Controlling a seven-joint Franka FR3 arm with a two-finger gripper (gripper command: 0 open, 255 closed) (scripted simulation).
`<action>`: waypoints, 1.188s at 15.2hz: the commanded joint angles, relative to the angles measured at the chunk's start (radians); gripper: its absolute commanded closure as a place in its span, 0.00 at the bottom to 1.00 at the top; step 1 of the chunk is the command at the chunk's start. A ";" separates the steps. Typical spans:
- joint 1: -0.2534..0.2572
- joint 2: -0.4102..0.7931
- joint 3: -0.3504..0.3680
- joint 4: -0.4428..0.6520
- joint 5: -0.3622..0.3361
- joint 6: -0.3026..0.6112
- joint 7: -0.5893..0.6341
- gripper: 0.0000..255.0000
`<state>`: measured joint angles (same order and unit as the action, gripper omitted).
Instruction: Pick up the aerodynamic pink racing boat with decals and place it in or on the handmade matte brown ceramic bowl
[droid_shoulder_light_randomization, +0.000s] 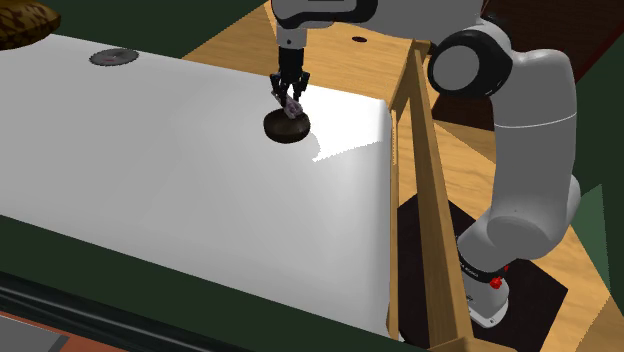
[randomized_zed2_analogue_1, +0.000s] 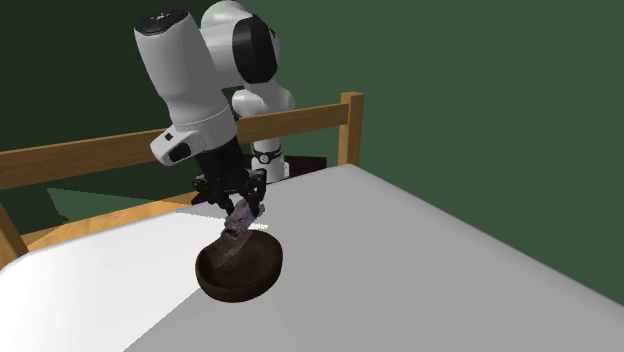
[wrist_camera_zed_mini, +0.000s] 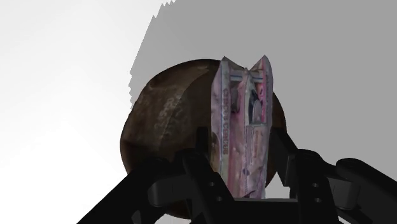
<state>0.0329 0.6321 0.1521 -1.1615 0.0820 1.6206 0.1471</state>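
The all-black gripper (droid_shoulder_light_randomization: 291, 92) (randomized_zed2_analogue_1: 238, 202) (wrist_camera_zed_mini: 242, 143) is clamped on the pink racing boat (droid_shoulder_light_randomization: 292, 106) (randomized_zed2_analogue_1: 240, 218) (wrist_camera_zed_mini: 245, 114). In the wrist view one finger presses against each long side of the hull. The boat hangs lengthways below the fingers, with its forked end pointing away from the hand. In the second exterior view it tilts a little off vertical. Its skin is pale pink, with darker decals and a line of lettering along one side.

Directly under the gripper the brown bowl (droid_shoulder_light_randomization: 286, 128) (randomized_zed2_analogue_1: 240, 270) (wrist_camera_zed_mini: 168, 121) sits on the white surface (droid_shoulder_light_randomization: 150, 180) (randomized_zed2_analogue_1: 430, 260) (wrist_camera_zed_mini: 63, 76). The bowl is round, matte and mottled, with a dark hollow. Seen along the gripper, that hollow spreads behind the boat and out past one finger. In the second exterior view the boat's lower end reaches about the level of the bowl's rim. Whether it touches the inside of the bowl I cannot tell.

A grey shadow (wrist_camera_zed_mini: 318, 63) lies on the white surface beyond the bowl, on the far side from the hand. A wooden rail (droid_shoulder_light_randomization: 425, 180) (randomized_zed2_analogue_1: 100, 155) runs along the edge of the surface, between the gripper and the arm's base (droid_shoulder_light_randomization: 488, 290) (randomized_zed2_analogue_1: 268, 158). A dark green wall (randomized_zed2_analogue_1: 460, 80) stands behind the arm. Well apart from the gripper, toward the shoulder view's left, a small round grey disc (droid_shoulder_light_randomization: 112, 58) lies flat on the white surface.
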 joint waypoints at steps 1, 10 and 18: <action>-0.002 0.050 -0.004 0.064 -0.006 -0.015 -0.008 1.00; -0.005 0.062 -0.007 -0.038 -0.006 0.097 -0.022 1.00; -0.005 0.074 -0.008 -0.071 -0.006 0.142 -0.027 1.00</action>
<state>0.0282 0.7050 0.1441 -1.2276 0.0757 1.7628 0.1206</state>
